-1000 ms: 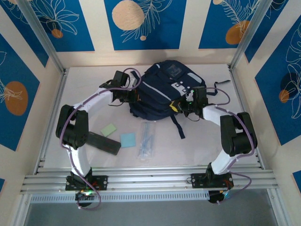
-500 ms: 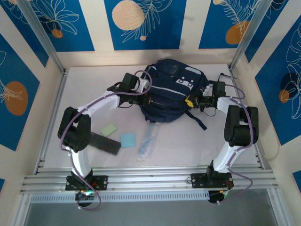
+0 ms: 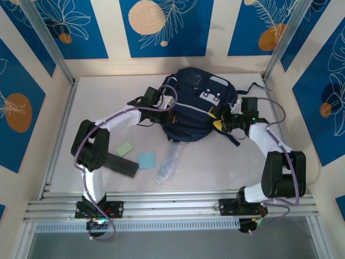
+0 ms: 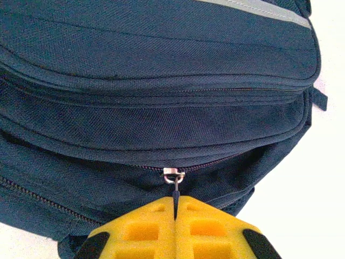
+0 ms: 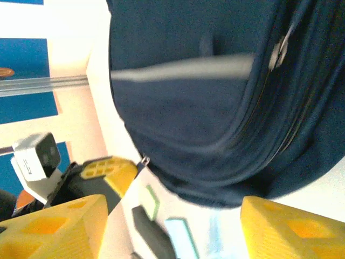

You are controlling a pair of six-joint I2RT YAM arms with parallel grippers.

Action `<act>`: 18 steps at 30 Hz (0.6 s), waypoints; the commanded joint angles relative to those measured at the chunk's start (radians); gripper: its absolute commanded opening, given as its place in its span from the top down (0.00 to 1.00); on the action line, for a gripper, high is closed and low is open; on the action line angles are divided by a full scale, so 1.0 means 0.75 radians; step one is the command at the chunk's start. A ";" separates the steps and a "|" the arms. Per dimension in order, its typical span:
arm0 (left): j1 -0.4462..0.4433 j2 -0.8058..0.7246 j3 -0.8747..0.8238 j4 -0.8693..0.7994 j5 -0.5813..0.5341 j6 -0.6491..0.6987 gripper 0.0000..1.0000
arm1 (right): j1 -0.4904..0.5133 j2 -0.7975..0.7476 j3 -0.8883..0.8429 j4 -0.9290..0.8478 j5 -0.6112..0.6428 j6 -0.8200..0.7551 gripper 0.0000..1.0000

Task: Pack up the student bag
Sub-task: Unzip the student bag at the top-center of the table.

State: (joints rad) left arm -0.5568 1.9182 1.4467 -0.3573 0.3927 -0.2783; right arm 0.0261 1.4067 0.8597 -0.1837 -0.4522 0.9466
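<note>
I'm looking down on a white counter (image 3: 215, 167) boxed in by patterned blue and cream walls (image 3: 16, 108) on three sides, with metal rails (image 3: 172, 205) along the near edge, so the main free ground is the bare stretches at back left and at the front between the arms. The student bag (image 3: 194, 102) lies at the back centre, close to the rear wall, bulky enough to take a good part of the far half. It leaves little room between it and the corner post on its right. The left arm (image 3: 116, 116) curves in from the left to the bag's near-left side, and the right arm (image 3: 267, 140) reaches in from the right to its near-right side. In the left wrist view the left jaws are pressed together, clamped on the zip pull (image 4: 174, 186) hanging from a slider on the bag's lower seam. In the right wrist view the right jaws stand wide apart with nothing between them, and the bag's side is just beyond. On the open counter in front of the bag lie a flat black case (image 3: 119, 163), partly under the left arm's elbow, and a clear packet (image 3: 170, 162) whose far end reaches the bag's edge. A blue note pad (image 3: 146, 159) and a green note pad (image 3: 125, 149) lie between these two, near each other. I cannot make out what the packet contains. The right wrist view is blurred, and the bag's far side is hidden behind its own bulk.
</note>
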 commanded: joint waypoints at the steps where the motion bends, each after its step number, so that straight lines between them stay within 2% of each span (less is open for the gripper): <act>1: -0.026 -0.015 0.024 -0.001 0.056 0.016 1.00 | 0.083 -0.016 -0.087 0.028 0.097 0.176 0.29; 5: -0.029 -0.029 0.006 0.021 0.050 0.017 1.00 | 0.196 -0.020 -0.192 0.150 0.135 0.349 0.28; 8: -0.028 -0.032 0.000 0.026 0.049 0.017 1.00 | 0.268 0.005 -0.219 0.184 0.232 0.408 0.27; 14: -0.032 -0.017 -0.023 0.040 0.014 0.043 1.00 | 0.304 0.144 -0.206 0.362 0.382 0.501 0.27; 16: -0.032 -0.003 -0.025 0.033 0.001 0.053 1.00 | 0.308 0.204 -0.178 0.413 0.374 0.512 0.32; 18: -0.031 0.011 -0.032 0.036 -0.008 0.064 1.00 | 0.315 0.251 -0.151 0.418 0.363 0.513 0.44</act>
State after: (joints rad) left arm -0.5625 1.9190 1.4349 -0.3367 0.3836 -0.2649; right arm 0.2527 1.5566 0.7116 0.0681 -0.2268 1.2915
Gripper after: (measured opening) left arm 0.048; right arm 0.611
